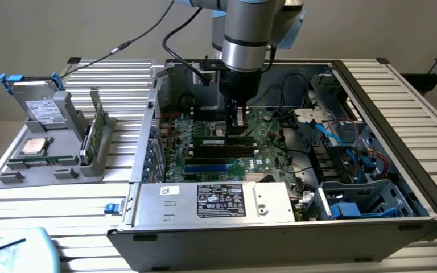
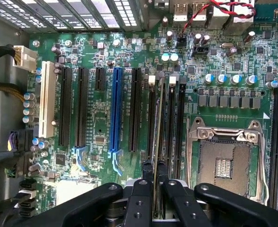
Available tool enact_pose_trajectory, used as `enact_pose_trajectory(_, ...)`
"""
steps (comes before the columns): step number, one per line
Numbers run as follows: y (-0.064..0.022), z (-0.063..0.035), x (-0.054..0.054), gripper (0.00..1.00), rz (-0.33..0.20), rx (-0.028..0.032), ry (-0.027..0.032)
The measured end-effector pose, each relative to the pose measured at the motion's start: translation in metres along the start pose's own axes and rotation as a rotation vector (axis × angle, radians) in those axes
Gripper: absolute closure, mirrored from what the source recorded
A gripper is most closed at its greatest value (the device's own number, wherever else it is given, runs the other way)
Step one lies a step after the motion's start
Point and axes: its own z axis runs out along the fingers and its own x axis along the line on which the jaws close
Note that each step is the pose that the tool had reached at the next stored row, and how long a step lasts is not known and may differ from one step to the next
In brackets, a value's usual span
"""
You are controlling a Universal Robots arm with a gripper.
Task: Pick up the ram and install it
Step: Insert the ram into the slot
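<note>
My gripper (image 1: 238,126) reaches down into the open computer case (image 1: 400,227), over the green motherboard (image 1: 268,156). In the wrist view the gripper (image 2: 156,187) is shut on the ram (image 2: 158,123), which shows edge-on as a thin upright green stick between the black fingers (image 2: 141,189). The stick runs along one of the long black memory slots (image 2: 180,123) beside the processor socket (image 2: 224,161). From the exterior view the ram (image 1: 214,140) lies lengthwise under the fingers, level with the slots. I cannot tell whether it is pressed home.
A silver power supply (image 1: 214,202) stands at the case's front, and cables (image 1: 332,136) and drive bays (image 1: 355,199) fill the exterior view's right. A grey parts holder (image 1: 48,159) on the exterior view's left carries a drive (image 1: 44,108), a processor chip (image 1: 34,147) and upright green boards (image 1: 95,133).
</note>
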Motion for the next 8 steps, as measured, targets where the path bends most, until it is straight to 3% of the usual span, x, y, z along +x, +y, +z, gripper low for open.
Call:
enact_pose_trajectory(4,-0.0001,0.001,-0.0002,0.86,0.0,0.0002,0.0009)
enact_pose_trajectory(8,-0.0002,0.0024,-0.0004,0.86,-0.001,0.0005,0.0094)
